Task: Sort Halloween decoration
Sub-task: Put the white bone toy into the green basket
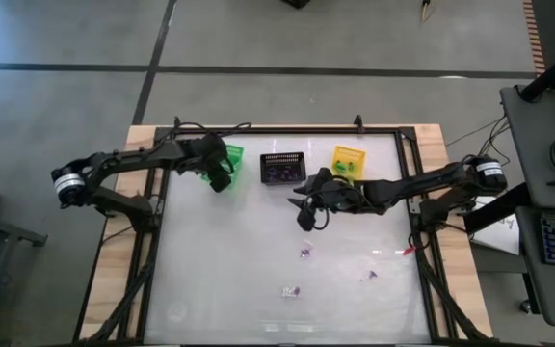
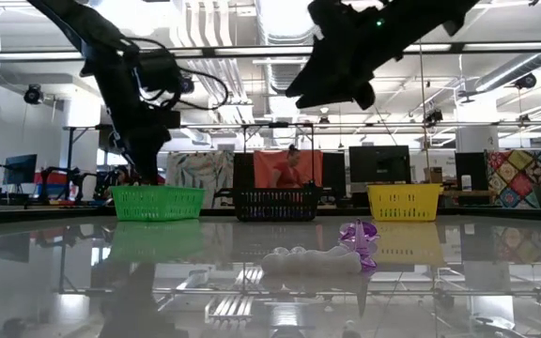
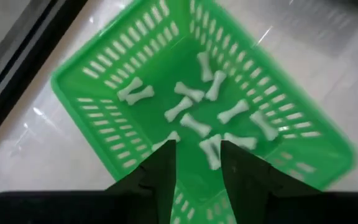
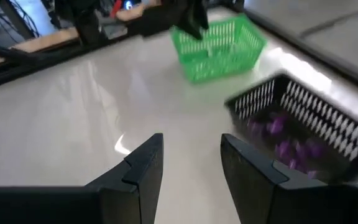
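Overhead, three small slatted plastic baskets stand in a row along the far edge of the glossy white tabletop (image 1: 210,280): a green basket (image 1: 231,157) toward the far left corner, a black basket (image 1: 281,167) in the middle, and a yellow basket (image 1: 349,162) to its right. The left gripper (image 3: 196,158) hangs directly over the green basket with its dark fingers parted by a narrow gap and nothing between them; below it, small white bone-shaped trinkets (image 3: 194,102) lie scattered on the basket's ribbed floor. The right gripper (image 4: 191,163) hovers above the tabletop just in front of the black basket, its fingers set moderately apart and empty. Purple trinkets (image 4: 288,144) show through the black basket's mesh wall, though their shapes are blurred. What the yellow basket holds is a few small green pieces. Loose pieces remain on the tabletop toward the near edge: a purple trinket (image 1: 304,252), a pale one (image 1: 291,291) and another purple one (image 1: 368,277). From table height, a lumpy white piece (image 2: 310,260) lies beside a translucent purple piece (image 2: 359,237).
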### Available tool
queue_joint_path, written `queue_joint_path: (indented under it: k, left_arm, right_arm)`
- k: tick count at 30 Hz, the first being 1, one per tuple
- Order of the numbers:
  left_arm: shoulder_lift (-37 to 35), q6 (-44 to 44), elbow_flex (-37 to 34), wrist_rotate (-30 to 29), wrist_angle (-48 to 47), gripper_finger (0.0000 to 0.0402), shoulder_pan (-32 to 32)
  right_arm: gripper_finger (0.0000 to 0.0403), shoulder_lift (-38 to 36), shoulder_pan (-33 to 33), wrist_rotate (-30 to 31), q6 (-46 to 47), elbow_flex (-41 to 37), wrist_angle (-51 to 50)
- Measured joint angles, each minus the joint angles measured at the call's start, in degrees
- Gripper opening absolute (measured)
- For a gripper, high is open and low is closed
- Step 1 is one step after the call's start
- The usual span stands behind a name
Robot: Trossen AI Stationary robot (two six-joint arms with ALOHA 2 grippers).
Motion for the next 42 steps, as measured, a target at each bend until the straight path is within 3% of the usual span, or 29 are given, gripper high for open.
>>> queue_joint_path:
  k: [6, 12, 19, 23, 27, 30, 33, 37, 42]
  left_arm:
    - [-6.19, -3.33, 0.0, -0.01, 2.76, 0.0114, -4.59]
    - [-12.05, -5.92, 0.0, -0.3, 9.59, 0.0106, -13.62]
    - [-14.2, -5.91, 0.0, -0.55, 18.07, 0.0102, -24.57]
    - [-13.87, -5.66, 0.0, -0.58, 22.96, 0.0102, -29.24]
    - [-12.92, -3.86, 0.0, -0.66, 25.51, 0.0102, -32.51]
    - [-12.1, -3.33, 0.0, -0.65, 26.71, 0.0102, -33.42]
    - [-11.23, -3.3, 0.0, -0.73, 27.14, 0.0102, -33.43]
    - [-9.86, -3.28, 0.0, -0.89, 28.27, 0.0102, -33.45]
    - [-8.32, -2.97, 0.0, -0.96, 28.87, 0.0102, -33.45]
  right_arm:
    - [0.0153, -0.77, 2.14, -5.73, 6.73, 0.0, -7.48]
    - [0.0146, 0.74, 6.76, -7.76, 9.16, 0.0, -10.28]
    - [0.0124, 0.71, 9.72, -7.99, 24.55, 0.04, -22.47]
    - [0.0115, 0.71, 11.22, -12.91, 33.47, 0.04, -30.36]
    - [0.0115, 0.71, 13.59, -22.47, 39.43, 0.04, -37.1]
    - [0.0115, 0.71, 16.57, -28.9, 36.57, 0.02, -39.34]
    - [0.0115, 0.71, 20.97, -30.68, 29.21, 0.04, -42.19]
    - [0.0115, 2.06, 28.06, -26.51, 23.7, 0.02, -48.75]
    - [0.0115, 3.55, 34.17, -20.08, 23.25, 0.02, -49.18]
